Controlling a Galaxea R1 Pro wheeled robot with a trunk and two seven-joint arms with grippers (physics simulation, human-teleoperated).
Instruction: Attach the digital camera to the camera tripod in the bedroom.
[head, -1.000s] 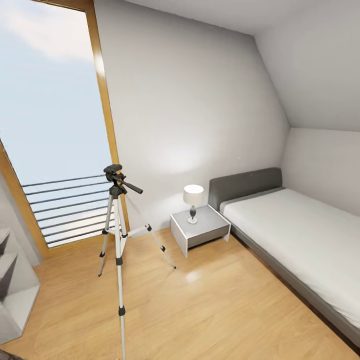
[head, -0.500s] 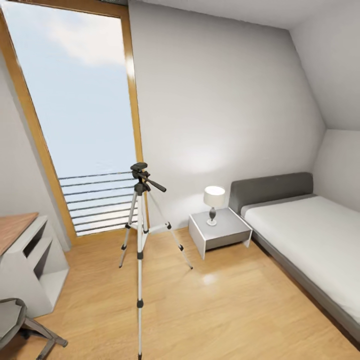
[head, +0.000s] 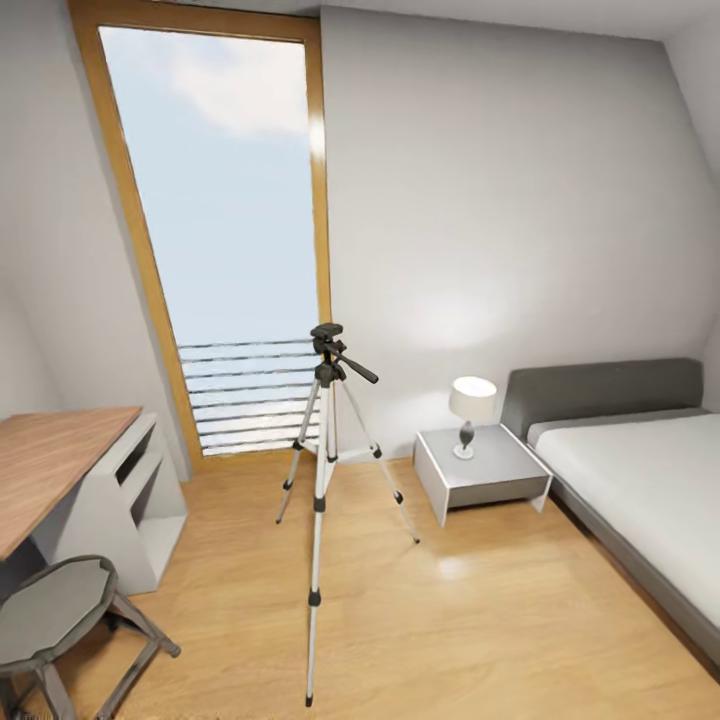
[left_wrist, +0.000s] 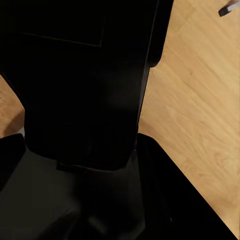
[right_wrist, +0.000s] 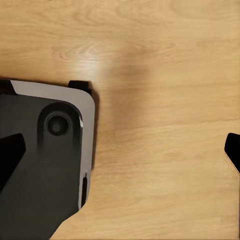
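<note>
The silver-legged camera tripod (head: 322, 470) stands on the wood plank floor (head: 480, 620) between a wood-topped desk (head: 60, 470) and a grey nightstand (head: 482, 478) (lamp on top). The right pincer is open and empty; the left one holds the digital camera.

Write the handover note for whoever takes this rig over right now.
Right gripper: open, empty, over the light wood plank floor.
Left gripper: holding the digital camera, a mostly dark shape in its wrist view.
The tall silver-legged camera tripod stands upright on the floor, in front of the wood-framed window and between the wood-topped desk and the small grey nightstand.
Done: the robot is in the bedroom, facing the tripod.
Left: the tripod's black head is bare, so the digital camera has yet to be mounted.
</note>
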